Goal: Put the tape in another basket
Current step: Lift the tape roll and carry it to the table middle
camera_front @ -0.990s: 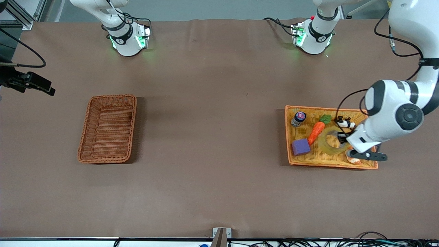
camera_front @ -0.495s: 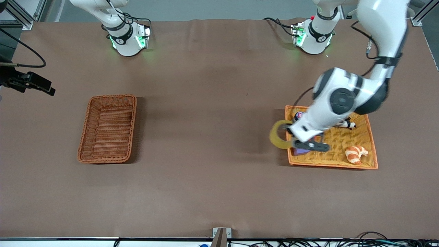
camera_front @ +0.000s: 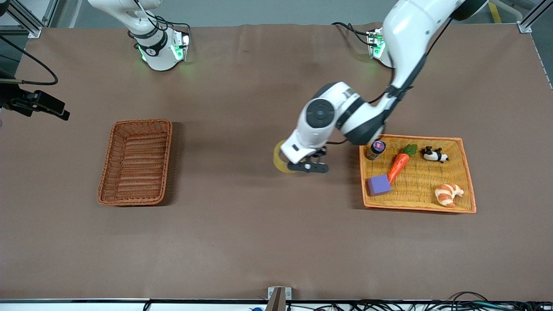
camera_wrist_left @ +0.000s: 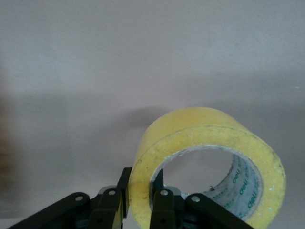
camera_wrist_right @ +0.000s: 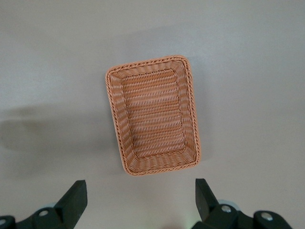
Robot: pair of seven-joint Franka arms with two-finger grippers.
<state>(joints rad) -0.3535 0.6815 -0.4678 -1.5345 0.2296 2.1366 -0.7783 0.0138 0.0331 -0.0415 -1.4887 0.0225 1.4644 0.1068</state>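
Note:
The yellowish tape roll (camera_front: 279, 162) hangs in my left gripper (camera_front: 302, 166) over bare table between the orange-rimmed tray and the basket. In the left wrist view the two fingers pinch the wall of the tape (camera_wrist_left: 209, 143), one outside and one inside the hole, with the gripper (camera_wrist_left: 142, 180) shut on it. The reddish-brown wicker basket (camera_front: 106, 168) stands empty toward the right arm's end of the table. My right gripper (camera_wrist_right: 139, 191) is open and empty, high over the basket (camera_wrist_right: 114, 114); it is at the left edge of the front view.
The orange-rimmed flat tray (camera_front: 414, 208) toward the left arm's end holds a small jar (camera_front: 376, 149), a toy carrot (camera_front: 399, 164), a purple block (camera_front: 379, 185), a croissant (camera_front: 448, 193) and a black-and-white toy animal (camera_front: 433, 154). The black thing jutting into the front view is my right gripper, past the basket.
My left gripper has lifted the tape out of the tray and carried it toward the basket, from over the tray to over bare table. The right arm has not visibly moved.

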